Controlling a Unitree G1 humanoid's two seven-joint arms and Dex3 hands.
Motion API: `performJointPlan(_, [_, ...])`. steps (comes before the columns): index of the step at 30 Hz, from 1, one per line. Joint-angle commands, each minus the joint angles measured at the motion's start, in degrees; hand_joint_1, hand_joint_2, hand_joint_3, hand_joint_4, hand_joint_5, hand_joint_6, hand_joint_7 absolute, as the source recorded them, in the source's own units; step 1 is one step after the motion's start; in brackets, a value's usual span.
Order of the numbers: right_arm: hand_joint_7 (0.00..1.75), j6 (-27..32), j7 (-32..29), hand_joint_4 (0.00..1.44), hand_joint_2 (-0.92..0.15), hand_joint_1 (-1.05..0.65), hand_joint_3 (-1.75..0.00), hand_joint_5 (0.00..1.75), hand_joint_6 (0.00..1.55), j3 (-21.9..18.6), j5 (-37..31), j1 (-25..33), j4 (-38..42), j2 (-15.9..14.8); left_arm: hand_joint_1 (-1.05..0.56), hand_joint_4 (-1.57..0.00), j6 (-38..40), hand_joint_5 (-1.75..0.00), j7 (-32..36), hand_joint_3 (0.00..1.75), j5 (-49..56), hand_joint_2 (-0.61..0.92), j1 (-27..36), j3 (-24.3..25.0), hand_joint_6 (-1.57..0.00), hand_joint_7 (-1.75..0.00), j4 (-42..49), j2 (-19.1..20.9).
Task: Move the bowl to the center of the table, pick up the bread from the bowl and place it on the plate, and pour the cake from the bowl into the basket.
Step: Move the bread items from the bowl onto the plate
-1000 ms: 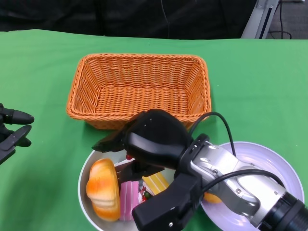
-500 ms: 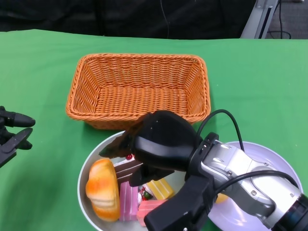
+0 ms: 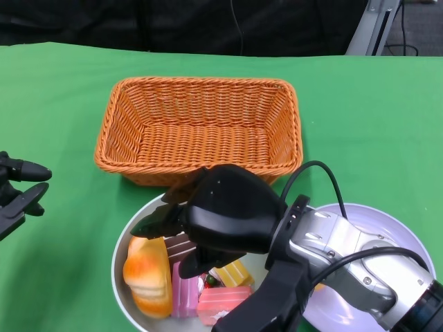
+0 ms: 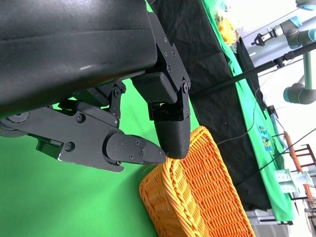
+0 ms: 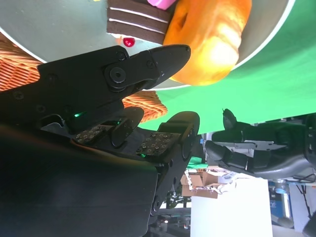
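Note:
A grey bowl (image 3: 123,238) sits at the near centre of the green table. In it lie a golden bread roll (image 3: 147,273) at its left, a chocolate cake slice (image 3: 181,243), a yellow cake piece (image 3: 234,273) and pink cake pieces (image 3: 223,301). My right hand (image 3: 221,214) hovers over the bowl with its fingers apart, pointing toward the bread and holding nothing. The right wrist view shows the fingers (image 5: 123,74) just short of the bread (image 5: 212,39). My left hand (image 3: 17,190) stays nearly shut at the table's left edge. A lilac plate (image 3: 387,228) lies right of the bowl.
An empty orange wicker basket (image 3: 111,124) stands just behind the bowl, its near wall close to the bowl's rim. The left wrist view shows a corner of the basket (image 4: 197,197) beyond my left hand (image 4: 123,123). A black cable loops over my right forearm.
My right hand's fingertips have shifted over the bowl, closer to the bread. More of the pink cake shows now. The left hand has barely moved.

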Motion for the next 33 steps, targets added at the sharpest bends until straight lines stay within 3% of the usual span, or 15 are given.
performJointPlan(1, [0.00,-0.53,0.18,0.72,-0.92,-0.78,-0.02,0.02,0.64,0.44,-0.21,-1.48,0.75,0.82,-0.25,-0.72,0.91,-1.45,-5.55,0.12,-5.57,0.92,-1.19,2.07,-0.81,-0.95,1.02,-0.73])
performJointPlan(5, [0.00,-0.63,0.30,0.71,-0.92,-0.79,-0.04,0.02,0.62,0.84,-0.89,-2.05,1.36,1.52,-0.29,-0.81,1.82,-1.46,-5.74,0.07,-6.33,0.92,-0.86,2.22,-0.84,-0.92,0.36,-1.53])
performJointPlan(8, [0.00,-0.77,1.01,0.74,-0.92,-0.78,-0.06,0.04,0.62,0.97,-0.57,-2.47,1.81,1.93,-0.29,-0.78,-1.60,-1.62,-6.28,0.09,-5.24,0.92,-1.19,1.98,-0.83,-0.93,2.05,-1.42])
performJointPlan(12, [0.01,-1.26,0.80,0.78,-0.92,-0.78,-0.06,0.06,0.63,1.62,-0.65,-2.73,3.29,2.44,-0.28,-0.74,-1.15,-1.63,-7.24,0.17,-4.72,0.92,-1.63,1.55,-0.81,-0.96,2.58,-0.68])
performJointPlan(14, [0.00,-0.98,1.25,0.78,-0.92,-0.78,-0.07,0.06,0.63,2.03,-0.76,-2.61,3.50,2.53,-0.27,-0.70,-1.66,-1.61,-6.63,0.19,-3.30,0.92,-1.67,1.11,-0.79,-0.95,2.88,-0.03])
performJointPlan(19, [0.00,-0.87,4.57,0.70,-0.92,-0.76,-0.08,0.02,0.61,2.90,-0.11,-2.50,3.44,2.02,-0.25,-0.73,-2.17,-1.27,-6.15,0.24,-1.98,0.92,-1.84,1.21,-0.79,-0.92,3.24,0.12])
performJointPlan(23, [0.01,-1.93,5.09,0.77,-0.91,-0.75,-0.05,0.07,0.63,2.72,0.69,-2.10,4.20,1.94,-0.22,-0.78,-2.40,-1.27,-5.13,0.24,-1.83,0.92,-1.61,1.40,-0.80,-0.93,2.74,-0.48])
performJointPlan(33, [0.01,-3.94,4.62,0.75,-0.92,-0.75,-0.05,0.07,0.65,3.50,-0.86,-2.38,5.05,1.86,-0.24,-0.81,-3.23,-1.30,-3.46,0.21,-0.96,0.92,-2.00,1.13,-0.81,-0.97,3.55,-0.59])
